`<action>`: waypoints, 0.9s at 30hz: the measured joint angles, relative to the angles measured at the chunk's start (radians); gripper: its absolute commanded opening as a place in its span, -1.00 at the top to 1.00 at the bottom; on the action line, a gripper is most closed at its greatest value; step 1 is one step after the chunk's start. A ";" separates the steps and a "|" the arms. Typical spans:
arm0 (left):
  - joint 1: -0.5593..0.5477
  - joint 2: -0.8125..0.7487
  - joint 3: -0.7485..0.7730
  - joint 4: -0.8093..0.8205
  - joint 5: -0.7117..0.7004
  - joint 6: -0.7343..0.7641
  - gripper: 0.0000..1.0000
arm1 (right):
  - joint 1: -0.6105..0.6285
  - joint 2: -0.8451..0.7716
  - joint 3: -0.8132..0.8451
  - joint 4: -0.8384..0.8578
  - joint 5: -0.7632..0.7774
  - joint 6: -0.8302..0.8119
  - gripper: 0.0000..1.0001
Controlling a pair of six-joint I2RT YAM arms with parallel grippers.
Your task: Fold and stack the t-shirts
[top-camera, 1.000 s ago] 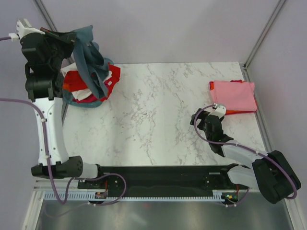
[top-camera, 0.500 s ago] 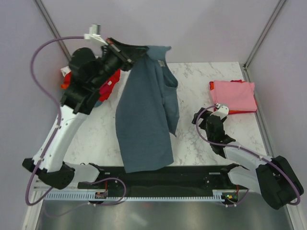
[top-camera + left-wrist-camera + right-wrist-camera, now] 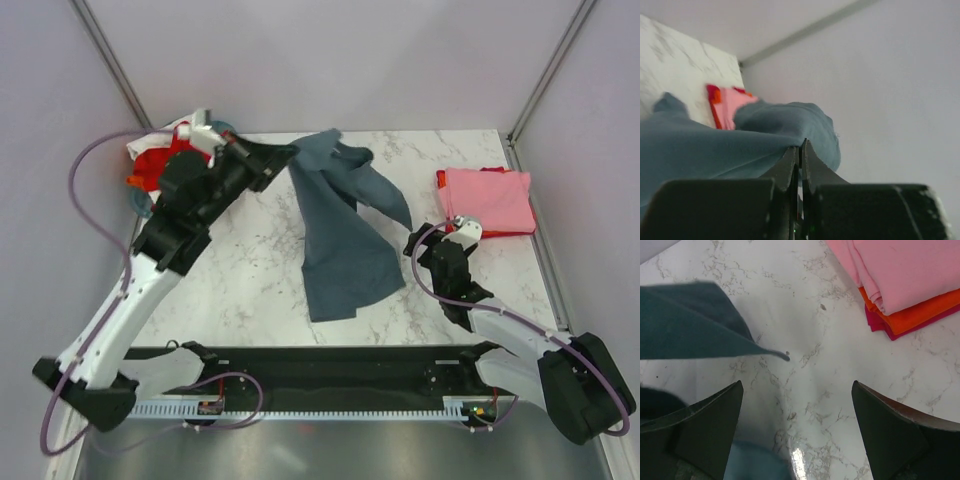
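Slate blue-grey t-shirt [image 3: 340,228] hangs from left gripper [image 3: 292,153] at mid-worktop [image 3: 250,262], lower part draped on marble. Left wrist view alone shows jaws pinched tight on cloth edge. Right gripper [image 3: 418,243] sits low just beside shirt, jaws wide apart, empty. Right wrist view reveals folded stack [image 3: 900,285] layers: pink over orange over magenta; overhead shows mostly pink.

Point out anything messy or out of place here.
The blue-grey shirt is bunched and twisted, one end pinched in the left tool, the rest sprawled crookedly across the table. Red and white shirts lie heaped at the far left corner. The folded stack looks tidy.
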 measured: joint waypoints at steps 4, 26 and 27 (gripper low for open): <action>0.128 -0.339 -0.385 0.016 -0.159 -0.019 0.88 | 0.000 0.001 0.000 0.002 -0.003 0.000 -0.94; 0.172 -0.170 -0.567 -0.209 -0.328 0.372 -0.68 | 0.000 0.205 0.056 0.047 -0.274 -0.042 -0.42; 0.167 -0.113 -0.552 -0.208 -0.300 0.397 -0.68 | 0.000 0.215 0.059 0.053 -0.291 -0.043 -0.40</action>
